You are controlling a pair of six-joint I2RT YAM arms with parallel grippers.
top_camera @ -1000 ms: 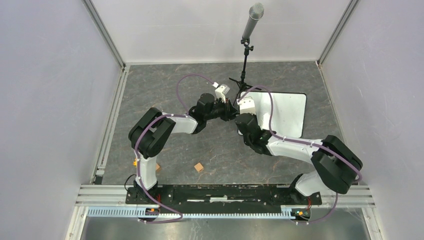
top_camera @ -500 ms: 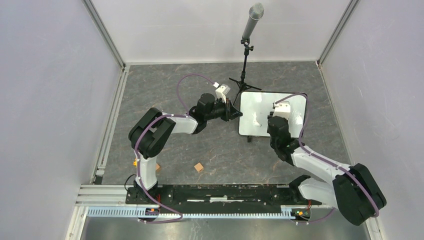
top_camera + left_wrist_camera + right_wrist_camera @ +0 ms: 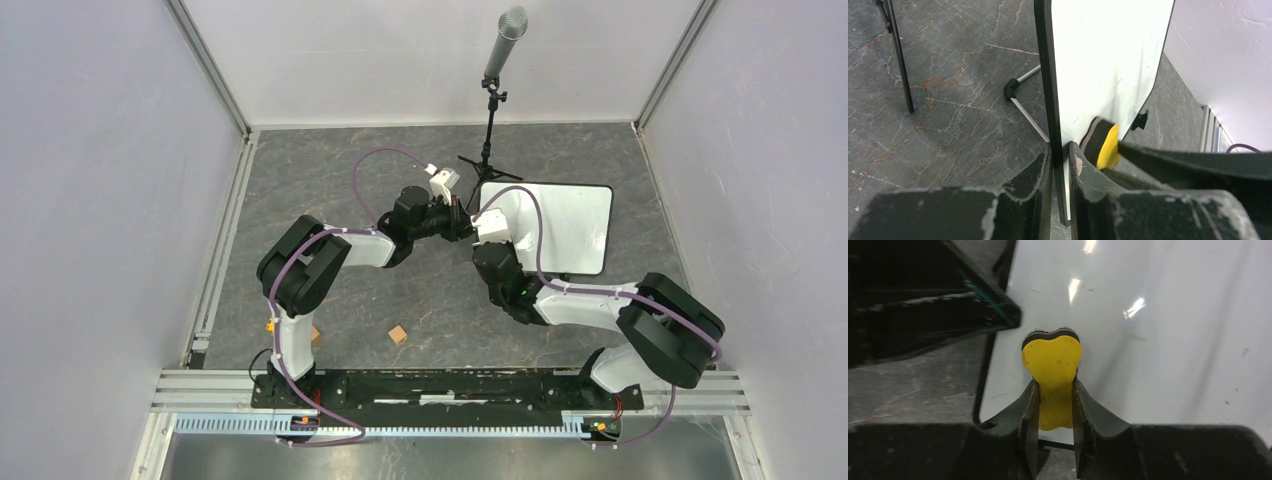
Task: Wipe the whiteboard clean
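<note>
Clamping whiteboard (image 3: 570, 225) rim, eraser (image 3: 1052, 360) near edge

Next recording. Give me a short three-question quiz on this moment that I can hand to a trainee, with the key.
1. True or false: the left end effector is clamped on the rim of the whiteboard.
2. What does the right end effector hold against the whiteboard? A) a marker B) a yellow eraser C) a folded cloth
3. Fill in: in the top view, a ____ stands on a tripod just beyond the whiteboard's far edge.

Key: 1 true; 2 B; 3 microphone
</note>
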